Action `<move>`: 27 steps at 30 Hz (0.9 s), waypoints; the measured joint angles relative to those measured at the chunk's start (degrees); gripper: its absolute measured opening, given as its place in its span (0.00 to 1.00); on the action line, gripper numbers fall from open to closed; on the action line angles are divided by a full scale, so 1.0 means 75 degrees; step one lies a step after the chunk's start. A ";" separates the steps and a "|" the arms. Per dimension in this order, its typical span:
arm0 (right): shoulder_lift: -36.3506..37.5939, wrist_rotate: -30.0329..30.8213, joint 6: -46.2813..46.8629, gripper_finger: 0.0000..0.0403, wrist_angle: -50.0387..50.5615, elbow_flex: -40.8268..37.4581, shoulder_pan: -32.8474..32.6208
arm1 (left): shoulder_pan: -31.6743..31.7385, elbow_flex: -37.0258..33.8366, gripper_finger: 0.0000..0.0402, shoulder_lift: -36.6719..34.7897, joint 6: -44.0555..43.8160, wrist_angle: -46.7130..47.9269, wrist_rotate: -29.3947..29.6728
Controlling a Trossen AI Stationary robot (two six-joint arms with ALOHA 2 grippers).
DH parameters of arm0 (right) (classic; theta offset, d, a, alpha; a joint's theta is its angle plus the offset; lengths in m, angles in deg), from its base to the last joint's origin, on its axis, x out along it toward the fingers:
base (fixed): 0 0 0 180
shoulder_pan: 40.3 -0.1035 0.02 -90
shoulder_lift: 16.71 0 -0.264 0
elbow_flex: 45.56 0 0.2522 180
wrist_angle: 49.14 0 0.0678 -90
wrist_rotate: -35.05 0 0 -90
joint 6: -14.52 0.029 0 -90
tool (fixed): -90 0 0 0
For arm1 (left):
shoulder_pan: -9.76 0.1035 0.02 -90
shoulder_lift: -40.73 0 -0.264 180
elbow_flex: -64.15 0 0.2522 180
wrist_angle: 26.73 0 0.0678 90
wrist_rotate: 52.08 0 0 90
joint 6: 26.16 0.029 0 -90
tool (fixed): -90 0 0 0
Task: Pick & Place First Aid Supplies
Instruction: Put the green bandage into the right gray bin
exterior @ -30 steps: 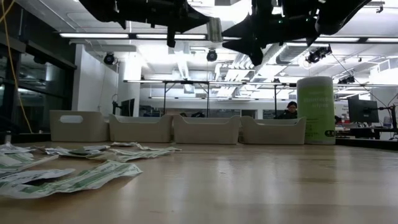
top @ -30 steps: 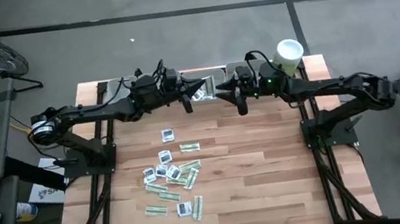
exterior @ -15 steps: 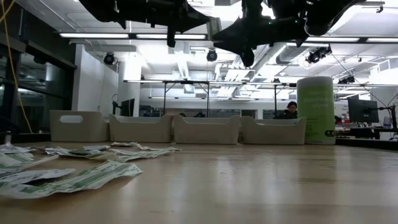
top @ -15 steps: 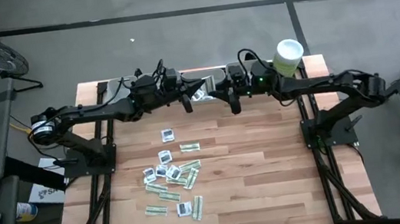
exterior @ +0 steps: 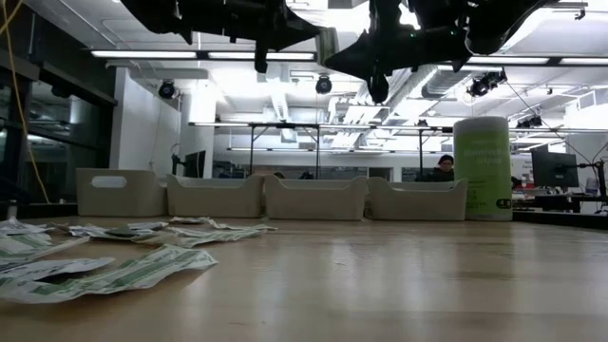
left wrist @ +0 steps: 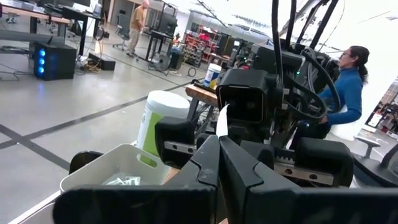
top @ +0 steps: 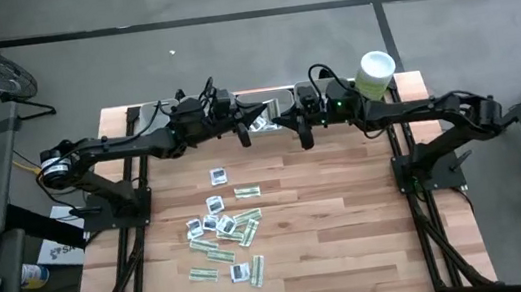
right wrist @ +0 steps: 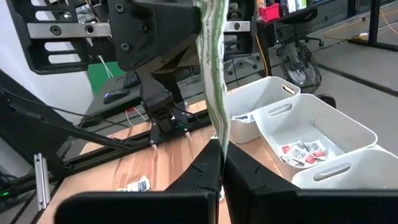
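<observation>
4 trays [exterior: 218, 195], 1 tub [exterior: 482, 168]

Beside the sachet scatter [top: 223, 230], toward the tub [top: 373, 75], the tabletop [top: 350, 215] lies bare; trays [exterior: 318, 199] and both arms crowd its far edge.

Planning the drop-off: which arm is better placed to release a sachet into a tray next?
Probably the right: right gripper pinches a green-white strip near the trays. Left gripper holds the same strip.
</observation>
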State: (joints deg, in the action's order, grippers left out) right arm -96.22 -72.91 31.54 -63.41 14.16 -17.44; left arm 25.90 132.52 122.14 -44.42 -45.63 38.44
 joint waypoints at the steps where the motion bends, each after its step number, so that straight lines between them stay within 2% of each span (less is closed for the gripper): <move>1: 0.0000 0.0022 0.0049 0.01 0.0014 0.0000 0.0000 | 0.0000 0.0000 0.00 -0.0003 0.0000 0.0043 0.0005; 5: 0.0000 0.0143 0.0172 0.00 0.0284 0.0000 0.0054 | 0.0000 -0.0002 0.06 -0.0003 0.0061 0.0334 0.0010; 11: 0.0068 0.0226 0.0363 0.00 0.0852 -0.0003 0.0267 | 0.0003 -0.0011 0.28 -0.0072 0.0204 0.0469 0.0256; 16: 0.0404 0.0925 0.0876 0.00 0.1772 -0.0003 0.0643 | 0.0003 -0.0012 0.44 -0.0593 0.0668 0.1174 0.1026; 23: 0.0659 0.2349 0.2118 0.00 0.4571 -0.0003 0.1446 | 0.0003 -0.0012 0.49 -0.1569 0.0813 0.2737 0.1827; 27: 0.0636 0.3050 0.2208 0.00 0.5156 -0.0006 0.1586 | 0.0000 -0.0009 0.49 -0.1910 0.0808 0.3322 0.1986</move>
State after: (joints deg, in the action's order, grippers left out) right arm -91.45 -50.04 48.10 -24.74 14.11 -5.55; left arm 25.90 132.46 107.81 -38.37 -20.72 53.34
